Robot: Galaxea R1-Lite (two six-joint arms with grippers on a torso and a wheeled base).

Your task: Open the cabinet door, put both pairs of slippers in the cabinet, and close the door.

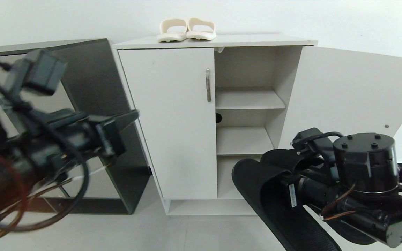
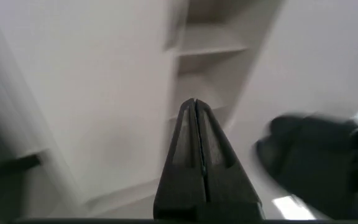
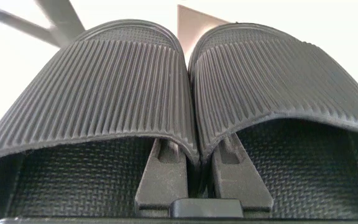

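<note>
The white cabinet (image 1: 173, 122) stands against the wall, its left door shut and its right door (image 1: 344, 94) swung wide open, showing bare shelves (image 1: 246, 101). A pair of cream slippers (image 1: 187, 30) lies on the cabinet's top. My right gripper (image 3: 197, 174) is shut on a pair of black slippers (image 1: 263, 188), pinching the inner edges of both straps (image 3: 191, 93) together; it holds them low, in front of the open compartment. My left gripper (image 1: 127, 116) is shut with nothing in it, level with the shut left door. The black slippers (image 2: 316, 162) appear blurred beside the left gripper (image 2: 196, 109).
A dark grey unit (image 1: 92, 80) stands beside the cabinet's left side. The shut door carries a metal handle (image 1: 208, 85) at its right edge. Pale floor (image 1: 152, 230) lies in front of the cabinet. The open door takes up the space to the right.
</note>
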